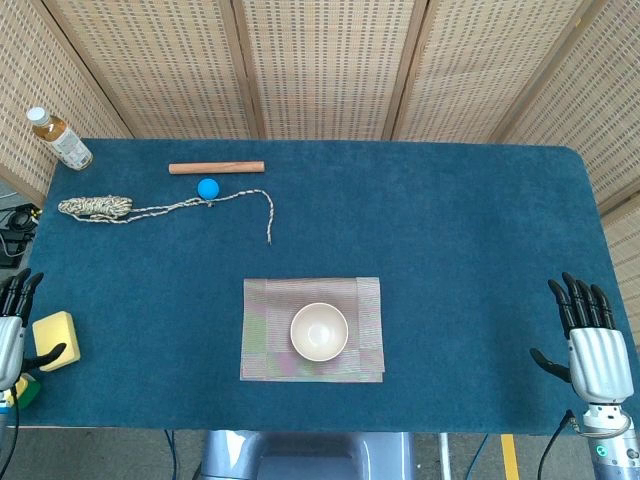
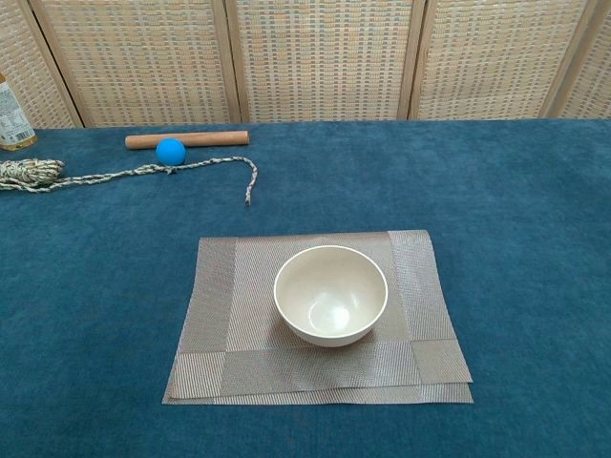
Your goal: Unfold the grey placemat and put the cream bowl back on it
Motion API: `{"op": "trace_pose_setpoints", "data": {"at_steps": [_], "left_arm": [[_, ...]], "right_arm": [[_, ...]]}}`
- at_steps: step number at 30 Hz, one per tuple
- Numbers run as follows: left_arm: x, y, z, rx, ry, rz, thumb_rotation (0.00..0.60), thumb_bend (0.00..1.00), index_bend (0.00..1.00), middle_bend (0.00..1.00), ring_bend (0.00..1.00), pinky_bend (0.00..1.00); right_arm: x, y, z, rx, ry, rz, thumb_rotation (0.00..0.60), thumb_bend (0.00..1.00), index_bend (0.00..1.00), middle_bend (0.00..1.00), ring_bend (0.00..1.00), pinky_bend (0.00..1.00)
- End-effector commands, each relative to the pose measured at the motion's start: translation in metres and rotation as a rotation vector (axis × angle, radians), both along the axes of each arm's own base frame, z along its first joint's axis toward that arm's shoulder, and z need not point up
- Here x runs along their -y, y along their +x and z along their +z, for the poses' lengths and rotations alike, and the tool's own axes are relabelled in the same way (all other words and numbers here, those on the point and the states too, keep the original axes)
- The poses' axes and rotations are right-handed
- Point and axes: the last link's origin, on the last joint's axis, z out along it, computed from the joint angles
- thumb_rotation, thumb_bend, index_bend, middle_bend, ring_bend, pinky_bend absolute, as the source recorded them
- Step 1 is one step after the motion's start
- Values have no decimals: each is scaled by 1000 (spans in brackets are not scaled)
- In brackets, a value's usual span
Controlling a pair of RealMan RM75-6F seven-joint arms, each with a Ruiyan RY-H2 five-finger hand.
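Observation:
The grey placemat (image 1: 267, 330) (image 2: 229, 324) lies folded double near the table's front edge, its two layers showing at the near edge. The cream bowl (image 1: 319, 331) (image 2: 330, 294) stands upright and empty on the middle of it. My left hand (image 1: 12, 320) hovers at the table's left edge with fingers spread, holding nothing. Over at the right front edge, my right hand (image 1: 590, 335) is also spread and empty. Both hands are well apart from the placemat and out of the chest view.
A yellow sponge (image 1: 56, 340) lies beside my left hand. Farther back are a coiled rope (image 1: 130, 208) (image 2: 95, 176), a blue ball (image 1: 208, 188) (image 2: 171, 151), a wooden stick (image 1: 216, 167) (image 2: 186, 139) and a bottle (image 1: 59, 138) (image 2: 11, 119). Wicker screens stand behind the table.

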Motion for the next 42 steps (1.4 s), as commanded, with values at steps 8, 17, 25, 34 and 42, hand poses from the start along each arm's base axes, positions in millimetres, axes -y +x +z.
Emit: {"op": "trace_pose_setpoints", "data": {"at_steps": [8, 17, 25, 34, 42], "left_arm": [[-1, 1, -2, -5, -13, -4, 600, 104, 0, 0, 0, 0], [-1, 4, -7, -17, -23, -20, 600, 107, 0, 0, 0, 0], [-3, 13, -9, -7, -21, -56, 600, 110, 0, 0, 0, 0], [-53, 72, -57, -75, -202, -291, 600, 133, 74, 0, 0, 0], [-64, 115, -106, -86, -328, -414, 600, 140, 351, 0, 0, 0]], "right_arm": [[1, -1, -3, -8, 17, -11, 600, 199, 20, 0, 0, 0], [1, 0, -5, -4, 32, -8, 600, 199, 23, 0, 0, 0], [0, 0, -8, -11, 45, -13, 600, 199, 25, 0, 0, 0], [-1, 0, -2, 8, 45, -16, 600, 199, 48, 0, 0, 0], [0, -1, 1, 32, 49, -22, 600, 199, 58, 0, 0, 0]]}}
